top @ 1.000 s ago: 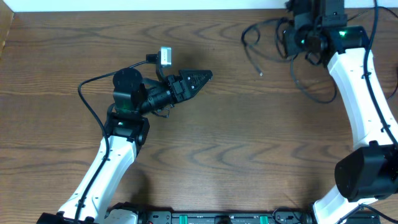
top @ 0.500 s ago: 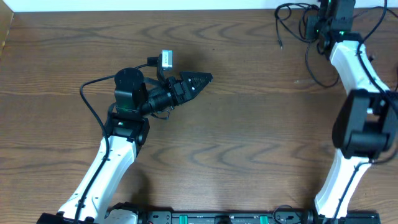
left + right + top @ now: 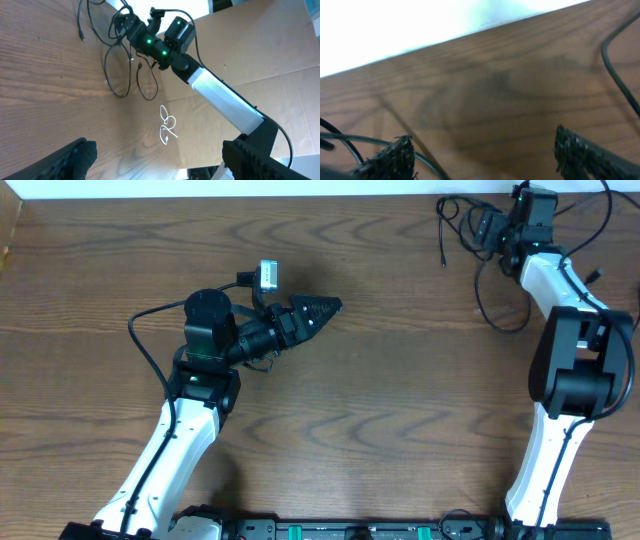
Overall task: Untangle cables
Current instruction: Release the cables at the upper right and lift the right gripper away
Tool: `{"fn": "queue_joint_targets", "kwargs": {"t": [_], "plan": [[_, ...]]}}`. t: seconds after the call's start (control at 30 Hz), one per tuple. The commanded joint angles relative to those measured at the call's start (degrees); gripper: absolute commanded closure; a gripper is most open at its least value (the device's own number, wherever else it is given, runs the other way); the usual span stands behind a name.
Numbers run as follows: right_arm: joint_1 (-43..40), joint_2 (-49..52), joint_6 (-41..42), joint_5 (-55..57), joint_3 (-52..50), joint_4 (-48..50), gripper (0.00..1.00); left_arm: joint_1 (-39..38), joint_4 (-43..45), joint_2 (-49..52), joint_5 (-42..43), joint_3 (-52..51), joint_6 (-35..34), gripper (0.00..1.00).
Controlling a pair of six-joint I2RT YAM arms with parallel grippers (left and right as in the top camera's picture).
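Several thin black cables lie bunched at the table's far right corner, with loops trailing toward me. My right gripper sits among them, open; in the right wrist view nothing is between its fingers, a black cable runs just beside the left one and another cable curves at the right. The left wrist view shows the black loops and a small white cable curled apart from them on the table near its right edge. My left gripper hovers open mid-table, empty.
The table's back edge meets a white wall just behind the cable bunch. Brown cardboard stands beyond the table's right side. The right arm stretches along the right edge, with its own thicker black wiring.
The right arm swung back toward the far right corner, dragging the black cables with it. Its gripper went from shut on them to open. The left arm stayed still.
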Motion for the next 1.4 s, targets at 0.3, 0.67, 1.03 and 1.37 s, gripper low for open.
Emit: {"fn": "queue_joint_targets", "kwargs": {"t": [0.3, 0.67, 1.03, 1.37], "plan": [[-6.2, -15.9, 2.9, -8.1, 5.7, -19.1, 0.01, 0.1, 0.2, -0.5, 0.5, 0.8, 1.4, 0.12], [-7.3, -40.7, 1.8, -8.1, 5.7, -23.4, 0.01, 0.1, 0.2, -0.5, 0.5, 0.8, 1.4, 0.12], [-7.3, -64.8, -2.1, -8.3, 5.7, -23.8, 0.01, 0.1, 0.2, -0.5, 0.5, 0.8, 1.4, 0.12], [-7.3, -80.6, -5.4, -8.3, 5.2, -30.1, 0.01, 0.1, 0.2, -0.5, 0.5, 0.8, 1.4, 0.12]]}}
